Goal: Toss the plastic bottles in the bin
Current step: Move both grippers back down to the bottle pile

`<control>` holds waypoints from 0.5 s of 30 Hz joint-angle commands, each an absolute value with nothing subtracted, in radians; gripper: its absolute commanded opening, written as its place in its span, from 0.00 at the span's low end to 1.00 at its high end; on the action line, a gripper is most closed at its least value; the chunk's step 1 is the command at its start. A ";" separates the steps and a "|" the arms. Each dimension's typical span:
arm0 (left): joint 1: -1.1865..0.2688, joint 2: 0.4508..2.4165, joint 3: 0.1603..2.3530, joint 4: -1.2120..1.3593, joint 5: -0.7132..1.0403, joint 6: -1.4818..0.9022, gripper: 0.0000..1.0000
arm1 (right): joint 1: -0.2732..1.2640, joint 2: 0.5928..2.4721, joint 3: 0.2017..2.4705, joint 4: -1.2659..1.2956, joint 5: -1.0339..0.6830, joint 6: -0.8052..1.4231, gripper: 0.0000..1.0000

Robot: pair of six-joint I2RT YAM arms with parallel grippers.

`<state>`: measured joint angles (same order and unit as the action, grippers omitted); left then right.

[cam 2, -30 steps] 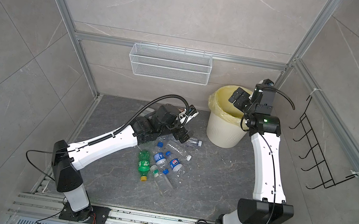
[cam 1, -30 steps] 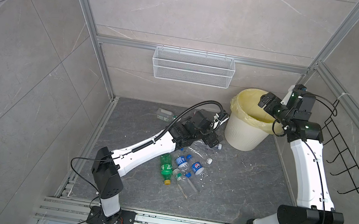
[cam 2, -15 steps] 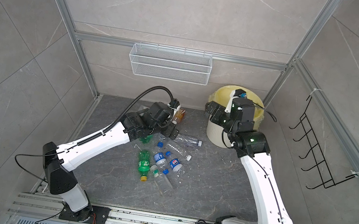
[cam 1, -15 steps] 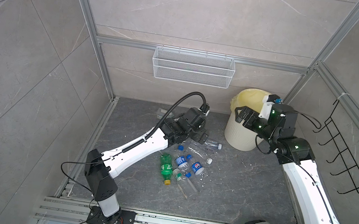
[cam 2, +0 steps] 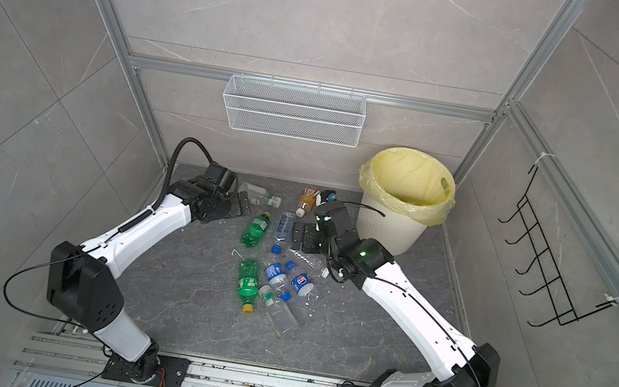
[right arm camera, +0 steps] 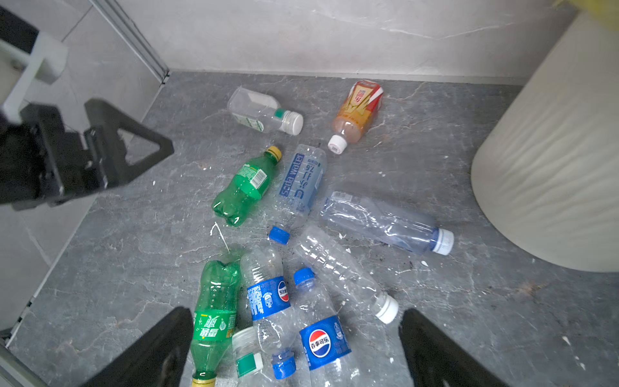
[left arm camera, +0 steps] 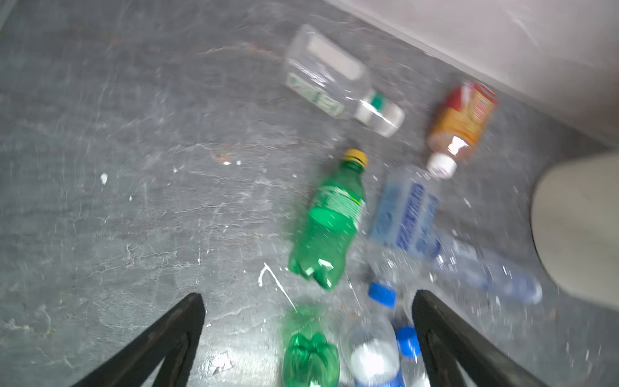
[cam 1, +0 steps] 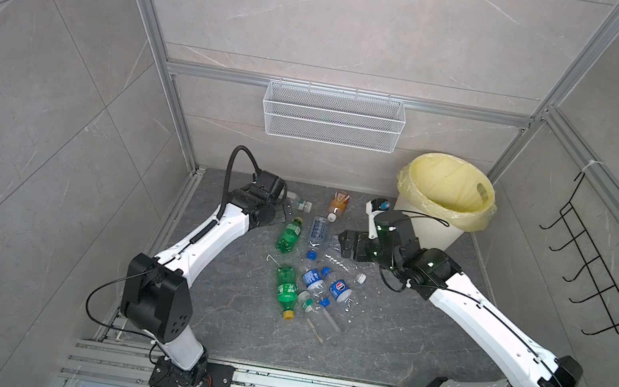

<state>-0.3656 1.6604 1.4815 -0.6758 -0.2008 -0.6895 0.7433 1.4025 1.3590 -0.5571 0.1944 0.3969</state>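
**Over the bottle pile, both grippers empty**

Jaws spread wide, nothing held: so hang the left gripper (left arm camera: 308,296) and the right gripper (right arm camera: 294,312). The plastic bottles (cam 1: 311,279) lie loose on the floor btw. the two. Under the right gripper, a Pepsi bottle (right arm camera: 323,341) and a green Sprite bottle (right arm camera: 214,311) sit in a tight cluster w/ others. Ahead of the left gripper lies another green bottle (left arm camera: 330,228). Just beside the right gripper stands the bin (cam 1: 444,237), across the pile from the left one. Step in hand, prob.: reaching for the next pick. Next move needs a drop onto one bottle, jaws across its body, w/o catching neighbours.
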 commanded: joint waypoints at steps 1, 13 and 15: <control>-0.328 1.772 1.579 -0.637 -0.164 -0.831 1.00 | 0.766 1.447 1.351 -0.458 0.215 0.341 1.00; -0.266 2.113 1.818 -0.540 -0.068 -1.000 1.00 | 0.772 1.654 1.405 -0.327 0.087 0.328 1.00; -0.262 2.151 1.857 -0.528 -0.067 -1.010 1.00 | 0.772 1.678 1.423 -0.325 0.072 0.317 0.99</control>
